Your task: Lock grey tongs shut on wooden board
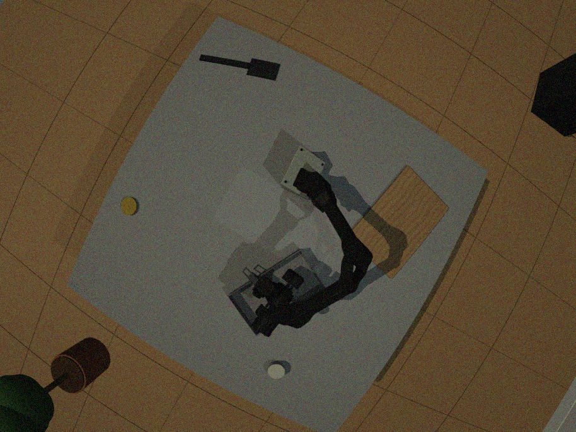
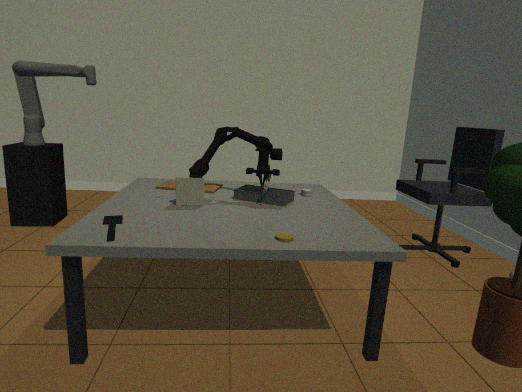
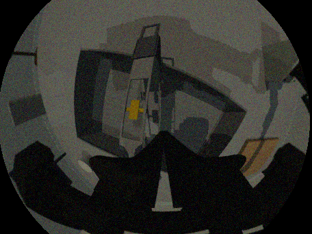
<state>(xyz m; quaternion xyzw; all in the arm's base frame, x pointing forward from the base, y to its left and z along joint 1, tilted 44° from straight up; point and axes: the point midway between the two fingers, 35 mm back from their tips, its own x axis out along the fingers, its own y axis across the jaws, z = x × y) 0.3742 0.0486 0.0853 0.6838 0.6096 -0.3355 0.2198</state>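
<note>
The grey tongs (image 1: 250, 272) (image 2: 260, 198) (image 3: 141, 69) lie across the roasting tin (image 1: 242, 312) (image 2: 276, 198) (image 3: 84, 94), their two looped tips beyond one long wall and apart from each other. A yellow part (image 3: 133, 109) shows on the tongs. My gripper (image 2: 262, 184) (image 3: 163, 133) is shut and empty, pointing down over the tin close beside the tongs; whether it touches them I cannot tell. The hinge end is hidden by my fingers and arm. The wooden board (image 1: 411, 199) (image 2: 169, 184) (image 3: 270, 146) lies flat away from the tin with no tongs on it.
My arm rises from a pale block (image 1: 290, 174) (image 2: 189, 191) and arches past the board to the tin. A white disc (image 1: 275, 371) (image 2: 306, 192) (image 3: 85, 166) stands near the tin. A yellow disc (image 1: 129, 206) (image 2: 284, 237) and a black flat-headed tool (image 1: 263, 69) (image 2: 112, 220) lie farther off.
</note>
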